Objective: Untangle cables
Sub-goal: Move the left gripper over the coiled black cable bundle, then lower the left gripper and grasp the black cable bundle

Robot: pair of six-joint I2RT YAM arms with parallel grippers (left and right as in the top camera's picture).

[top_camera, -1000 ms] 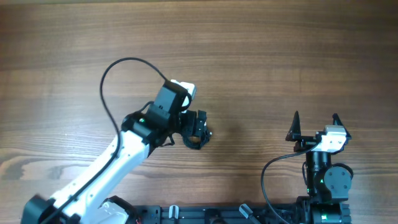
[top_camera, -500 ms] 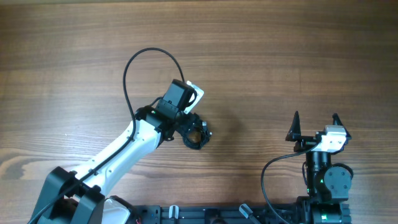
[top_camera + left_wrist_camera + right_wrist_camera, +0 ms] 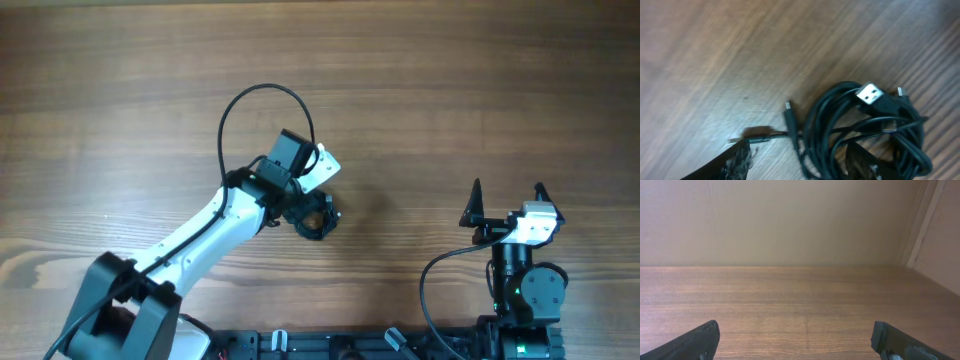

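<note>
The cables lie in one tight black coil on the counter, a little left of the middle and towards the near side, with a flat plug on top and a small plug poking out to the left. The left fingers stand apart, straddling the near edge of the coil with a gap on one side, so they're not clamped on anything. I'd say this is the first grab, just going in. Next it wants a pinch on one strand or plug end rather than the whole bunch, then a pull out to the side. The right fingers are spread wide and empty, parked near the right front edge, well apart from the coil. There's bare wood all round, most of it on the far side.
</note>
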